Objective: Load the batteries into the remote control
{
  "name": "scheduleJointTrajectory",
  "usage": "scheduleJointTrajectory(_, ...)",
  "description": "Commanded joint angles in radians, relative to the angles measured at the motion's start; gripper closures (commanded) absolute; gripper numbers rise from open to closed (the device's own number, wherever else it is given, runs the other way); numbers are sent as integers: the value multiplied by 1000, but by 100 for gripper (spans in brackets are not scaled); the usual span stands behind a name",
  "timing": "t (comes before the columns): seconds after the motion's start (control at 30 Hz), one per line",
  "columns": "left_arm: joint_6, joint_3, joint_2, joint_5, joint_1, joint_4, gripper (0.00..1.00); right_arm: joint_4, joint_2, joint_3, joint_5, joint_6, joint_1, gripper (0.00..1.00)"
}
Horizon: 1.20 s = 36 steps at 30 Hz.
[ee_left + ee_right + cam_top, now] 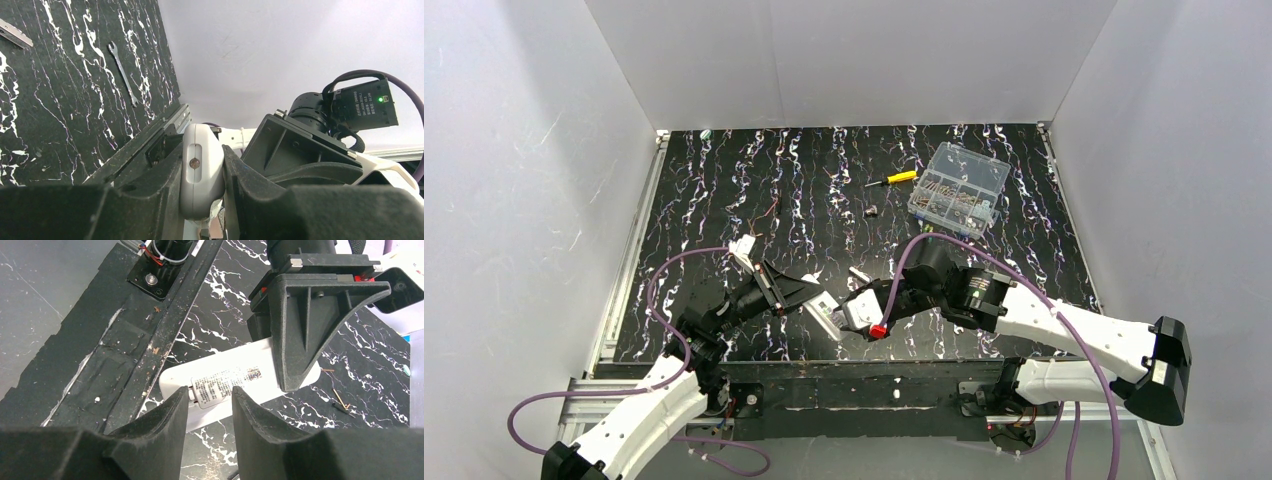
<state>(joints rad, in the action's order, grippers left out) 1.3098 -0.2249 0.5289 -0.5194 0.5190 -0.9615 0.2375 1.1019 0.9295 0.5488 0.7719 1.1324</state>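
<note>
The white remote control is held above the table's near edge, clamped edge-on between the fingers of my left gripper. Its end with a small screw faces the left wrist camera. In the right wrist view the remote shows its back with a printed label. My right gripper is open, its fingertips either side of the label end, right at the remote. No batteries clearly show; a tiny green item lies at the far left table edge, too small to identify.
A clear parts box and a yellow screwdriver lie at the back right. A small white-silver stick lies near the grippers. A thin wrench and brass pins lie on the black marbled table.
</note>
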Motion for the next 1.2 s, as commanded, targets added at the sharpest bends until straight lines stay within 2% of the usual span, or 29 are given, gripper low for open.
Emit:
scheduleJointTrajectory(0.0,6,-3,-6,-31,1,-94,100,-64,3,5,-24,21,-2,55)
scheduleJointTrajectory(1.17,14,16,-4,-23,1,-99,100,-225,-77,-49,-104,-8,-2,53)
